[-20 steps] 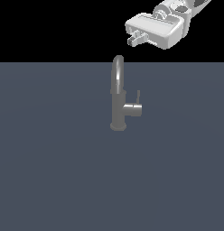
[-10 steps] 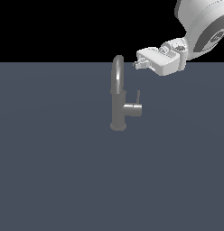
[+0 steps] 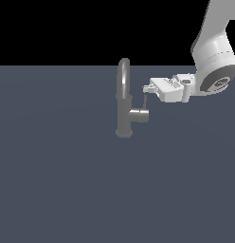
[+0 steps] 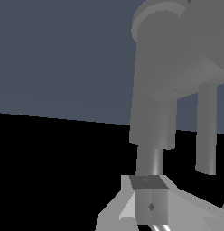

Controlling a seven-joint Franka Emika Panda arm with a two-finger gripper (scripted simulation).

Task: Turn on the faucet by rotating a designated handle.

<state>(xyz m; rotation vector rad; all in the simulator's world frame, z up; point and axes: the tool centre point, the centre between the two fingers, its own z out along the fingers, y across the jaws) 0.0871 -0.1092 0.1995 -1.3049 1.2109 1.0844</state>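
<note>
The grey faucet (image 3: pixel 123 102) stands upright on the dark surface, its arched spout on top and its round base below. From its side juts a stubby cylinder, and the handle (image 3: pixel 145 100), a thin lever rod, rises from that cylinder. My gripper (image 3: pixel 147 88) comes in from the exterior view's right, level, with its fingertips just above the rod's upper end; contact cannot be made out. The fingers look shut with nothing between them. In the wrist view the faucet (image 4: pixel 153 90) fills the upper right, the handle (image 4: pixel 206 131) hangs beside it, and the gripper (image 4: pixel 150 205) shows as one closed block.
The white arm (image 3: pixel 214 61) reaches down from the exterior view's upper right. A flat dark grey-blue surface (image 3: pixel 67 180) spreads all around the faucet. Nothing else stands on it.
The gripper has come down and slightly toward the exterior view's right, from high above and right of the spout to the top of the handle rod. Faucet and handle have not moved.
</note>
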